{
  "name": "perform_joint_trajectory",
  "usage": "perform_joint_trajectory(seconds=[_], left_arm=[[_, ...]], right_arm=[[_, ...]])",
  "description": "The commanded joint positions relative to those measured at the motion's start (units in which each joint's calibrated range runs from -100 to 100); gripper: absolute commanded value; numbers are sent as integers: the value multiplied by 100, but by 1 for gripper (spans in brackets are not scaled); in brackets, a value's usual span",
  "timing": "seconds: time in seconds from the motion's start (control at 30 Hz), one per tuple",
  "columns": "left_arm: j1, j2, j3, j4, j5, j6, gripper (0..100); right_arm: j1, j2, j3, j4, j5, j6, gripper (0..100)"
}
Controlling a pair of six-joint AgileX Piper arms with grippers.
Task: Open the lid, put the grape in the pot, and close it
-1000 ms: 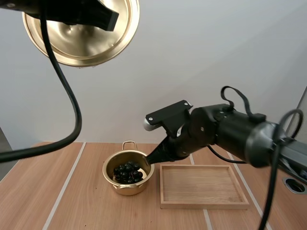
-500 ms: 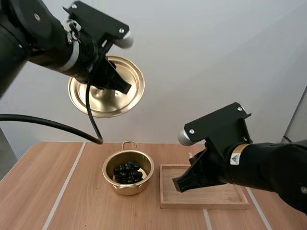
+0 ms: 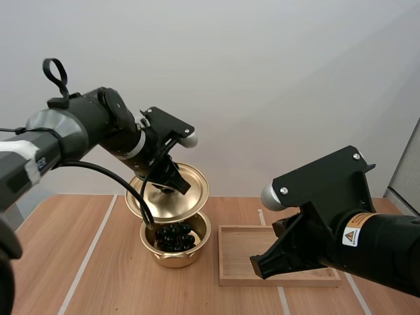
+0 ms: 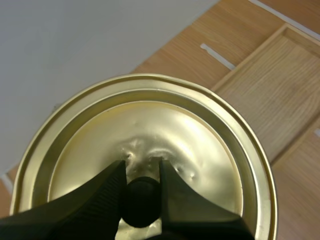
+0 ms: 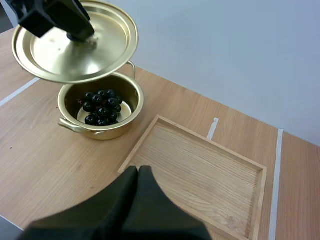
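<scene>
The round, shiny gold metal lid (image 3: 187,197) has come down. Half a second ago it hung high above and to the left of the small brass-coloured metal pot (image 3: 172,258); now it sits just over the pot's far rim, tilted, with the near half of the pot's mouth uncovered. Whether the lid's lower edge touches the pot's rim cannot be told.

The left gripper (image 3: 167,180) pinches the lid's black knob (image 4: 141,200) between its fingertips, and the wrist view shows the lid (image 4: 200,145) spread wide beneath the gripper (image 4: 141,165).

The bunch of dark grapes (image 3: 172,235) lies inside the pot, resting on its bottom. The right wrist view shows the same thing: grapes (image 5: 100,107) in the pot (image 5: 102,132), and the lid (image 5: 55,52) slanting above them.

The right gripper (image 3: 259,266) was at the pot's right rim a second ago. It has pulled away and now hovers over the shallow rectangular wooden tray (image 3: 243,246) just right of the pot, its fingers pressed together on nothing (image 5: 138,172). The tray (image 5: 200,170) holds nothing.

With the grapes in the pot and the right arm out of the way, only the closing seems left. The lid probably needs levelling and centring over the pot before the knob is let go, since a tilted lid could catch on the rim or slide off onto the light wooden table (image 3: 85,262).
</scene>
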Motion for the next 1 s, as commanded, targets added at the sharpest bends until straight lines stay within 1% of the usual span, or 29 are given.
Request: perform_joint_trajectory(seconds=[0.0,0.13,0.33,0.53,0.73,0.97], left_arm=[[2,303,116,-445,-116,240,0],[2,790,144,-471,-223,318,0],[2,1388,144,-471,-895,318,0],[2,1845,144,-471,-999,405,0],[2,1936,297,-471,-1012,492,0],[2,1936,678,-471,-1852,618,0]], right_arm=[[-19,-57,8,-47,76,12,0],[-19,-57,8,-47,92,12,0],[-19,-57,8,-47,92,12,0],[-19,-57,8,-47,92,12,0],[-19,-57,8,-47,92,12,0],[-19,-57,8,-47,92,12,0]])
